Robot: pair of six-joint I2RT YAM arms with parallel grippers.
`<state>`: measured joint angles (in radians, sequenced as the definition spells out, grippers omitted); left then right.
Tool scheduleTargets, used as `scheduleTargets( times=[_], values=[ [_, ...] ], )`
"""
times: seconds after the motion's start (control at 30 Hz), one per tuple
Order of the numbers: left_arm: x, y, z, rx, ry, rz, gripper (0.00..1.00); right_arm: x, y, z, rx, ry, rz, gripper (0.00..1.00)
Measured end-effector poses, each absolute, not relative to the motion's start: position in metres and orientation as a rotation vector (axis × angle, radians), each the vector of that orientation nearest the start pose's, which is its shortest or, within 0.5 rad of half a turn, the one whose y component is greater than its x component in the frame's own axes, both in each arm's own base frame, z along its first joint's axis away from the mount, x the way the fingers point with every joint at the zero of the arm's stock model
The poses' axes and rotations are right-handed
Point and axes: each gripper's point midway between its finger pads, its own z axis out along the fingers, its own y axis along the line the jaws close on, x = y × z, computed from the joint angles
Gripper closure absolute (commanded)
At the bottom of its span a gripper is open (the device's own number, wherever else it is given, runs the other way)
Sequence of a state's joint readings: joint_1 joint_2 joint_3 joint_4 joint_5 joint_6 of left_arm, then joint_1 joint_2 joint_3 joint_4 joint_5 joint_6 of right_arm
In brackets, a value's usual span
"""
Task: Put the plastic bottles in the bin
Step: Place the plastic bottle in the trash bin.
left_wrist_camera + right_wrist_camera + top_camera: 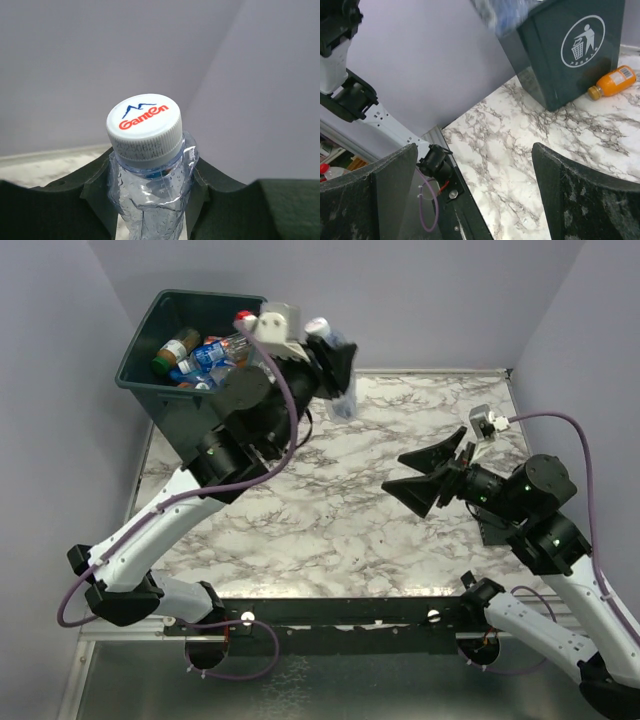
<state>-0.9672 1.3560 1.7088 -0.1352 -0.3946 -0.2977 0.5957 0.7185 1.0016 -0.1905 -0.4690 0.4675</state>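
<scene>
My left gripper is raised to the right of the bin and shut on a crumpled clear plastic bottle. In the left wrist view that bottle has a white cap and sits between the dark fingers. The dark green bin stands at the back left and holds several bottles. The right wrist view shows the bin's logo face and an orange bottle lying on the table against it. My right gripper hangs open over the table's right side, with nothing between its fingers.
The marble table is closed in by grey walls behind and on both sides. My left arm reaches across in front of the bin. A black rail runs along the near edge.
</scene>
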Motion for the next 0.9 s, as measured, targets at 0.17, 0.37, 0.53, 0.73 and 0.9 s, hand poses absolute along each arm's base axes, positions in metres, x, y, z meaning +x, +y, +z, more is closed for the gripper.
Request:
scheduleTargets(
  times=[0.17, 0.37, 0.53, 0.73, 0.9],
  values=[
    [0.316, -0.213, 0.586, -0.081, 1.262, -0.467, 1.0, 0.16, 0.218, 0.403, -0.486, 1.506, 1.159, 0.0],
    [0.353, -0.11, 0.597, -0.283, 1.219, -0.068, 1.0, 0.178, 0.21, 0.379, -0.371, 1.562, 1.088, 0.0],
    [0.393, -0.046, 0.567, -0.406, 1.273, 0.172, 0.94, 0.202, 0.208, 0.354, -0.24, 1.626, 1.044, 0.0],
    [0.434, 0.005, 0.513, -0.508, 1.364, 0.321, 0.38, 0.231, 0.216, 0.336, -0.13, 1.66, 1.035, 0.0],
    [0.459, 0.02, 0.487, -0.548, 1.4, 0.365, 0.01, 0.257, 0.23, 0.313, -0.083, 1.721, 1.028, 0.0]
  ],
)
